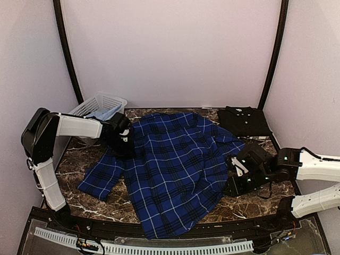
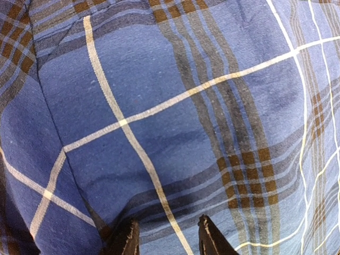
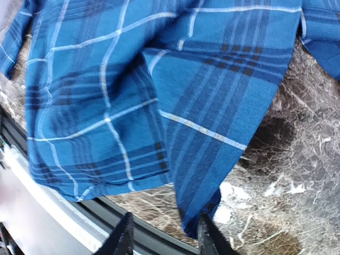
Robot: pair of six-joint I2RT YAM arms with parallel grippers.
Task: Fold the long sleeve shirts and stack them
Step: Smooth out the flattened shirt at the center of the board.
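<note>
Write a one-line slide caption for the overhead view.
Plaid shirt lies spread on the table; black shirt sits folded at the far-right corner.

Top cam: high above near edge, tilted down twd back edge, whole surface (image 1: 249, 206) in frame. L wrist cam: v. close, twd back-left corner, plaid shirt (image 1: 175, 170) fills frame. R wrist cam: farther off, right side, angled at shirt hem & near edge. All 3 share shirt.
</note>
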